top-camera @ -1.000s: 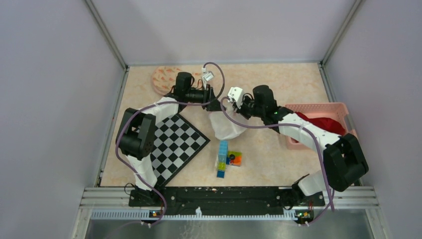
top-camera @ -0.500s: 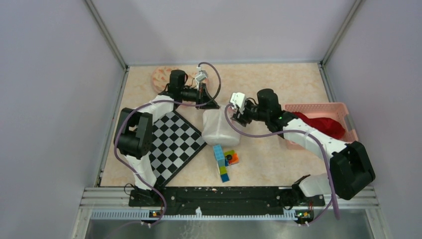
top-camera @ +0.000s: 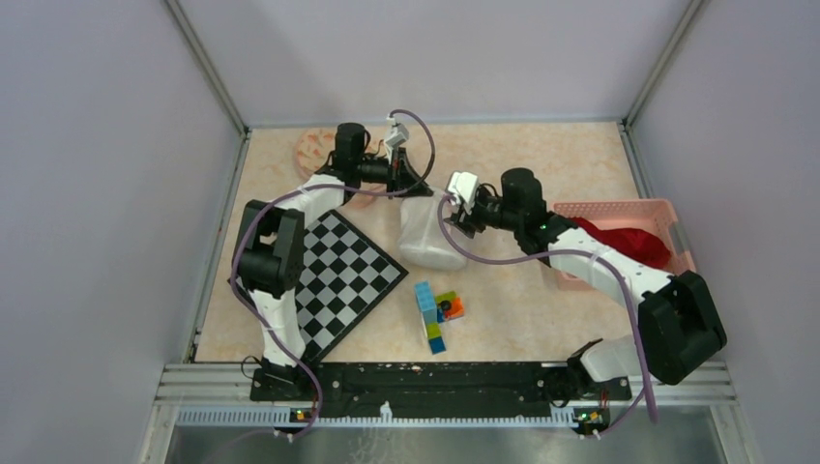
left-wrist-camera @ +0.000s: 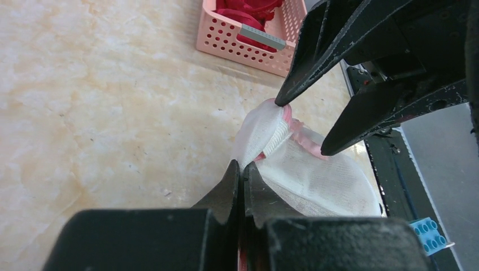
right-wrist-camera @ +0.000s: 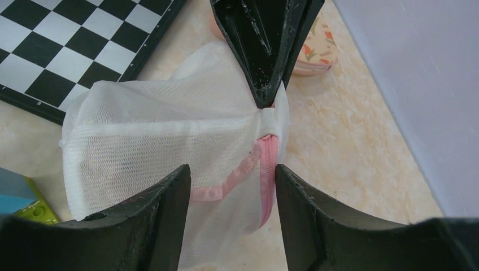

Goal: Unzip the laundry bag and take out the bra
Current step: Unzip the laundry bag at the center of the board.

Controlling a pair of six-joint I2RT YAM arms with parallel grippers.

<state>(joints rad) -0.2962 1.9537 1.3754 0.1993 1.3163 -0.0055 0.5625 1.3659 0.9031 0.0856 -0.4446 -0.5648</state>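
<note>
At centre | left end effector point(left-wrist-camera: 242, 169), outstretched, pinches laundry bag point(left-wrist-camera: 316, 178) | right end effector point(right-wrist-camera: 231, 172) spread

A black-and-white chessboard point(top-camera: 346, 278) was seen at the left centre of the beige marbled table point(top-camera: 541, 159). A cluster of coloured building blocks point(top-camera: 436, 311) was placed just right of it, lower centre. A pink perforated basket point(top-camera: 619, 205) holding red cloth point(top-camera: 633, 240) was set at the right edge. A round floral-patterned disc point(top-camera: 311, 147) was laid at the upper left.

Laundry bag point(top-camera: 430, 240) btwn chessboard point(top-camera: 343, 275) & basket point(top-camera: 619, 205)
</note>
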